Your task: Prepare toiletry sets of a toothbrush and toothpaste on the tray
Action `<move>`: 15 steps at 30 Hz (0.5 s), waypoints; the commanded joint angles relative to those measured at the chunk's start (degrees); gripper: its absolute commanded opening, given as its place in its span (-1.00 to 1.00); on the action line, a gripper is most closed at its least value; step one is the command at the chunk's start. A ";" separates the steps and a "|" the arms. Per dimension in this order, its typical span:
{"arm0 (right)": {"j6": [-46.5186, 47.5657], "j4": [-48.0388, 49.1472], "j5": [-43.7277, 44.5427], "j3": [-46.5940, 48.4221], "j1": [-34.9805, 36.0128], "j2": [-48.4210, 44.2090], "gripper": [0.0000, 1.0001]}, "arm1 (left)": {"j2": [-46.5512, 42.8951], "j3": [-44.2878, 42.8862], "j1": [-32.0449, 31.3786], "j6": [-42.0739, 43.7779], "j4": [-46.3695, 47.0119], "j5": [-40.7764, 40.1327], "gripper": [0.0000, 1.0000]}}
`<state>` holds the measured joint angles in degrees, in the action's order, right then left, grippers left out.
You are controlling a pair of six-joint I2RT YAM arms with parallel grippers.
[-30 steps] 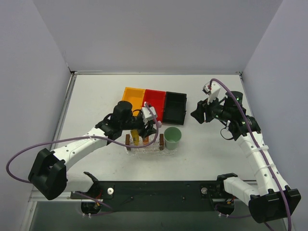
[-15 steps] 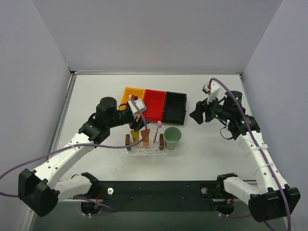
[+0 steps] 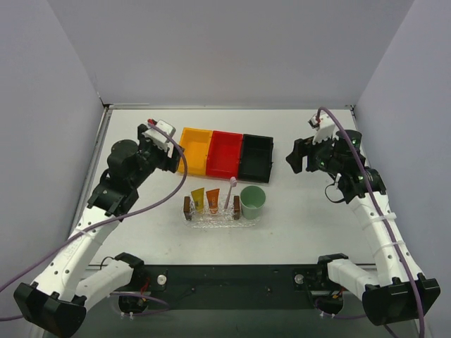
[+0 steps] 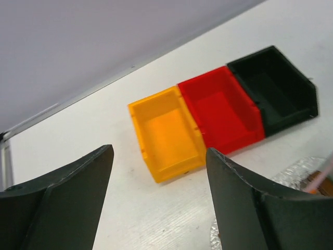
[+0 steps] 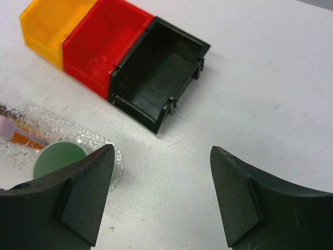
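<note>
The clear bumpy tray (image 3: 220, 220) lies in front of the bins. On it lie a yellow toothpaste tube (image 3: 198, 200), an orange toothpaste tube (image 3: 212, 201) and the thin pale toothbrush (image 3: 230, 195), side by side. My left gripper (image 3: 176, 160) is open and empty, raised beside the orange bin, well up and left of the tray; its wrist view (image 4: 158, 208) shows only the tray's edge (image 4: 294, 174). My right gripper (image 3: 299, 156) is open and empty, right of the black bin; its wrist view (image 5: 161, 200) shows the tray's end (image 5: 101, 141).
Orange (image 3: 195, 144), red (image 3: 225, 153) and black (image 3: 256, 155) bins stand in a row behind the tray. A pale green cup (image 3: 252, 201) stands at the tray's right end. Two small brown blocks (image 3: 187, 206) (image 3: 237, 207) stand on the tray.
My left gripper has drawn back from over the tray, up and to the left, to beside the orange bin. The orange tube and toothbrush now lie uncovered. The right gripper rose slightly.
</note>
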<state>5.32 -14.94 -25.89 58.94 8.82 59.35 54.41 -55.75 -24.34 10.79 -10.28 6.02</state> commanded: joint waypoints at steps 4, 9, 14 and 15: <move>-4.79 -0.79 13.74 5.31 -3.46 -2.92 0.50 | -1.68 -0.15 7.80 -6.65 2.11 -13.67 0.79; -5.06 -1.23 21.31 5.14 -4.16 -4.77 0.58 | -2.29 0.55 14.75 -12.72 2.37 -10.42 0.93; -5.32 1.04 23.95 2.50 -4.25 -7.58 0.59 | -3.08 2.13 18.27 -12.98 3.07 -7.88 0.94; -5.32 1.49 24.22 2.15 -4.25 -8.02 0.59 | -3.43 2.39 18.71 -13.07 3.42 -7.43 0.95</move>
<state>0.99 -15.79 -6.26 62.24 4.89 53.91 52.77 -54.13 -7.46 0.12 -9.93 -3.97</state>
